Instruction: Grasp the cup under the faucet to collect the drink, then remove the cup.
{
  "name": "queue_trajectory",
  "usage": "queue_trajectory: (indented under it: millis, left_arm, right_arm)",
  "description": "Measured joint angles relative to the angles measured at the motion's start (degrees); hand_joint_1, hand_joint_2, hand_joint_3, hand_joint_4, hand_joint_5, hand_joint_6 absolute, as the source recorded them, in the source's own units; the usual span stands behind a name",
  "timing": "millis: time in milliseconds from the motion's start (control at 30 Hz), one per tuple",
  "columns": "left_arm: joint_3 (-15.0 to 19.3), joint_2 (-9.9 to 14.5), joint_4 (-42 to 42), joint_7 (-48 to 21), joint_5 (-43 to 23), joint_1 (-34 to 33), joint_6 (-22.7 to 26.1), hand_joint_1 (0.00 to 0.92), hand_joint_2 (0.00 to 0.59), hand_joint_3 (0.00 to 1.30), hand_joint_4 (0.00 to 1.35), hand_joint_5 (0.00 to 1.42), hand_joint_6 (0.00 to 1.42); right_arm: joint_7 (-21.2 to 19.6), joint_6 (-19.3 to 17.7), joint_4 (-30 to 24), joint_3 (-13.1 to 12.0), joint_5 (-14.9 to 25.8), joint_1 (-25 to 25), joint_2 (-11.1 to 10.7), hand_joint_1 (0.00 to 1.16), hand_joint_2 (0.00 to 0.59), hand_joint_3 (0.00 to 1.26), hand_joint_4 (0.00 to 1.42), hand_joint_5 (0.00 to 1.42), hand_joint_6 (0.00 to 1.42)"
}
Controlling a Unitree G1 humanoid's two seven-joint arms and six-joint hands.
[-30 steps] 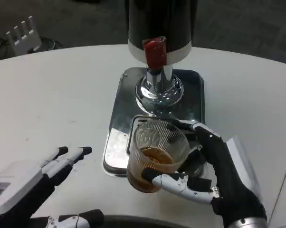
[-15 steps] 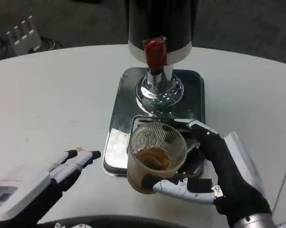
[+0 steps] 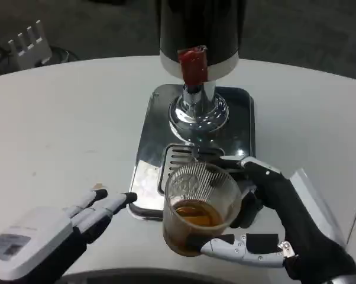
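Note:
A clear ribbed cup (image 3: 200, 208) holding brown drink is gripped by my right hand (image 3: 272, 219), thumb across its near side and fingers behind it. The cup hangs at the front edge of the shiny metal drip tray (image 3: 151, 142), nearer me than the faucet. The dispenser's chrome faucet (image 3: 197, 106) with its red lever (image 3: 193, 64) stands at the back of the tray. My left hand (image 3: 65, 225) hovers at the left with fingers stretched toward the tray, holding nothing.
The black dispenser body (image 3: 201, 29) rises behind the tray. The slotted grate (image 3: 181, 157) lies just beyond the cup. White table (image 3: 60, 118) spreads to the left and right. A white object (image 3: 27, 41) sits off the table at the far left.
My right hand has drawn the cup toward me and slightly right, off the grate to the tray's front edge. My left hand has slid right, closer to the tray.

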Motion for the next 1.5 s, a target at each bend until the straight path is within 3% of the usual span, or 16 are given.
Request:
queue_trajectory:
  millis: [500,1500]
  left_arm:
    - [0.2,0.0,-2.0,0.0,0.4,1.2,-0.7,0.0,0.1,0.01,0.0,0.0,0.11]
    - [0.5,-0.1,-1.1,0.0,0.5,0.4,-0.7,0.0,0.096,0.0,0.0,0.0,0.09]
  right_arm:
    - [2.6,0.1,-2.4,-0.6,0.3,1.6,-0.5,0.91,0.19,0.65,0.69,0.91,0.92]
    - [3.6,0.1,-2.8,-1.4,0.7,1.8,-1.2,0.91,0.19,0.67,0.7,0.93,0.92]
